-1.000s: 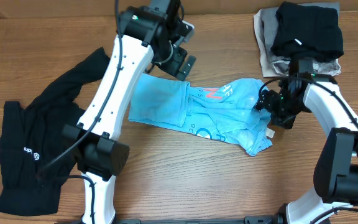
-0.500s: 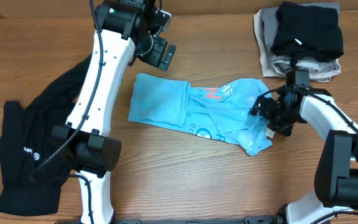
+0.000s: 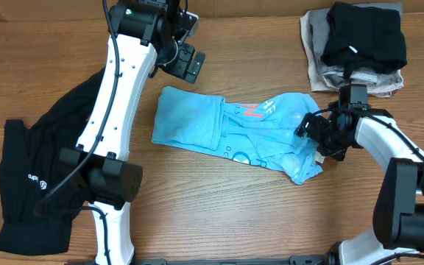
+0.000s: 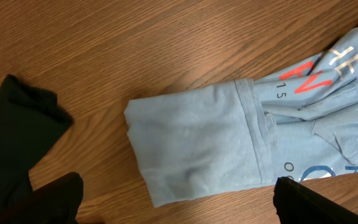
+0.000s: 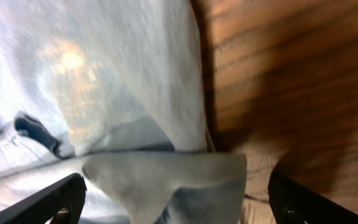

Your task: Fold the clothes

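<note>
Seemingly starting a fold, the spread right pincer (image 3: 315, 138) is hovering at the crumpled light blue T-shirt's (image 3: 197, 121) right end. Next it is likely needing to close on that fabric.

Wood-grain table (image 3: 219, 221), brown, fills the overhead view. Centre: light blue T-shirt (image 3: 193, 121), partly folded, rumpled at right end, white + red-orange lettering facing up. Far left: black long-sleeved top (image 3: 28, 177), spread loose, small white logo showing, well apart from the T-shirt. Back right corner: grey folded garment (image 3: 313, 59) w/ black folded garment (image 3: 365, 33) on top.
</note>
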Tool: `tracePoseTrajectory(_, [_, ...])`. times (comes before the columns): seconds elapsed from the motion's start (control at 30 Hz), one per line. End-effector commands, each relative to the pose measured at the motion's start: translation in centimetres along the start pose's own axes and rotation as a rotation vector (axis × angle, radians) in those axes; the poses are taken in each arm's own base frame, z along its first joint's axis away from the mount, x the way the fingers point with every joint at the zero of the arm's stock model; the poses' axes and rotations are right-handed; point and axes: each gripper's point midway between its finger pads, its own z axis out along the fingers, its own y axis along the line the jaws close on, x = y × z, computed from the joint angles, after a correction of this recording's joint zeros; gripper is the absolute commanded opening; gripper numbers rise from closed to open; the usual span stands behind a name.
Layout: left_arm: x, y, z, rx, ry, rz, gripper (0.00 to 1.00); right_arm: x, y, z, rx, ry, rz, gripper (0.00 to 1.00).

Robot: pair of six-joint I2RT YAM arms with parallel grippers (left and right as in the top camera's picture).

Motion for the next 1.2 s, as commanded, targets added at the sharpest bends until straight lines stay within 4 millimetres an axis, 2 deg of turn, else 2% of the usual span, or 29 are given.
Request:
tracePoseTrajectory(0.0, [-0.4,0.2,-1.0,-0.010,-0.027,-0.008,1.00,1.9,-1.6,2.5,0.045,0.061,0.008,0.95])
tracePoseTrajectory(0.07, [-0.4,0.2,-1.0,-0.011,-0.027,-0.008,1.00,2.0,-1.4,2.7,0.040,0.053,-0.003,0.87])
tracePoseTrajectory(0.27, [-0.4,0.2,-1.0,-0.010,-0.027,-0.008,1.00,3.1,-0.8,3.9,0.034,0.052,-0.014,0.73])
tracePoseTrajectory(0.53, [-0.4,0.2,-1.0,-0.011,-0.027,-0.008,1.00,3.5,-0.8,4.1,0.034,0.057,-0.016,0.36])
tracePoseTrajectory(0.7, [-0.4,0.2,-1.0,-0.012,-0.027,-0.008,1.00,3.3,-1.3,3.9,0.037,0.056,0.007,0.04])
tracePoseTrajectory(0.93, [-0.3,0.9,-1.0,-0.045,-0.024,-0.010,1.00,2.4,-2.9,2.6,0.042,0.065,0.087,0.04])
tracePoseTrajectory(1.17, [-0.4,1.2,-1.0,-0.047,-0.028,-0.024,1.00,0.5,-5.4,-1.8,0.021,0.071,0.115,0.04])
